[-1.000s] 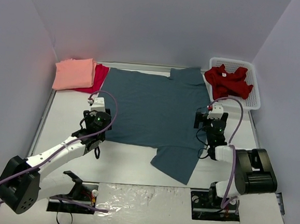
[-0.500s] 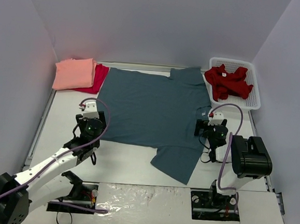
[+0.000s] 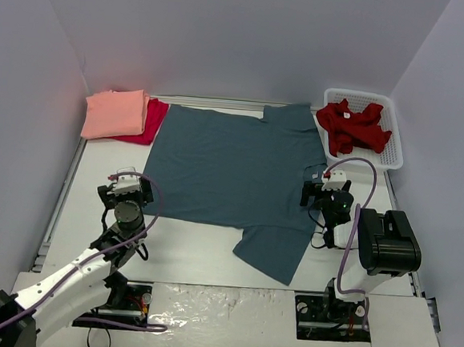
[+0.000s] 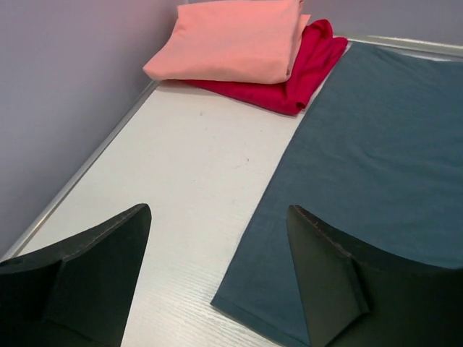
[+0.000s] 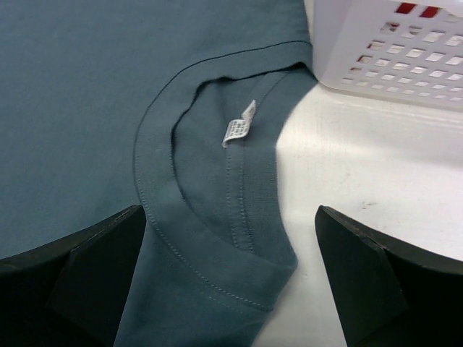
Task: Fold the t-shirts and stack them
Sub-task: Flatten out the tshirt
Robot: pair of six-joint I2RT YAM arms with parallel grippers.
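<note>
The slate-blue t-shirt (image 3: 232, 169) lay spread flat, ready for folding. I had the left gripper (image 4: 217, 217) open and empty at its hem corner (image 4: 249, 303). The right gripper (image 5: 228, 217) stood open and empty over the collar (image 5: 217, 246), so that each was placed to pinch an edge.

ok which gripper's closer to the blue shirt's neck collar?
Right. The right gripper hangs open just over the collar of the slate-blue t-shirt, beside the white basket. The left gripper, also open, is at the shirt's opposite end, by its hem corner, over bare table.
</note>
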